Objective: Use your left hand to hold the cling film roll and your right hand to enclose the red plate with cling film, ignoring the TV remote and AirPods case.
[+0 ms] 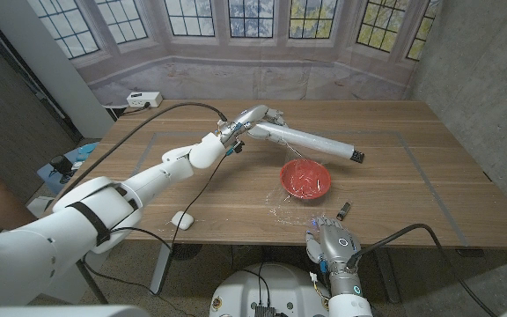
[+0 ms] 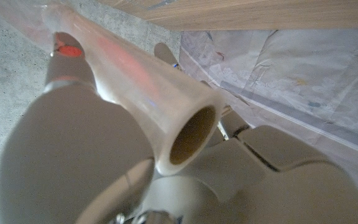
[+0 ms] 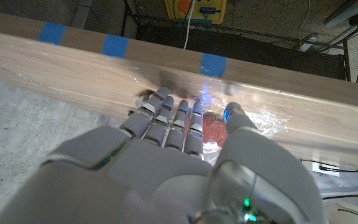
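Wood grain runs across the table (image 1: 429, 167), which is backed by a printed bay-window backdrop (image 1: 262, 35). Over the far middle of the table, the cling film roll (image 1: 311, 139) is gripped at one end by the left hand (image 1: 255, 119); in the left wrist view the fingers (image 2: 73, 155) are seen wrapped around the tube beside its open cardboard end (image 2: 191, 134). The roll is held off the surface and slants down toward the robot's right. Below and just nearer than the roll, the red plate (image 1: 305, 179) is set on the table, with a clear sheet of film (image 1: 282, 209) spread from it toward the near edge. At that near edge the right hand (image 1: 333, 239) is low, and its fingers (image 3: 169, 115) are held straight and close together against the film; whether anything is pinched cannot be told. Beside it a small dark remote (image 1: 344, 210) is seen. Toward the robot's left, a white AirPods case (image 1: 181, 219) is lying near the front edge.
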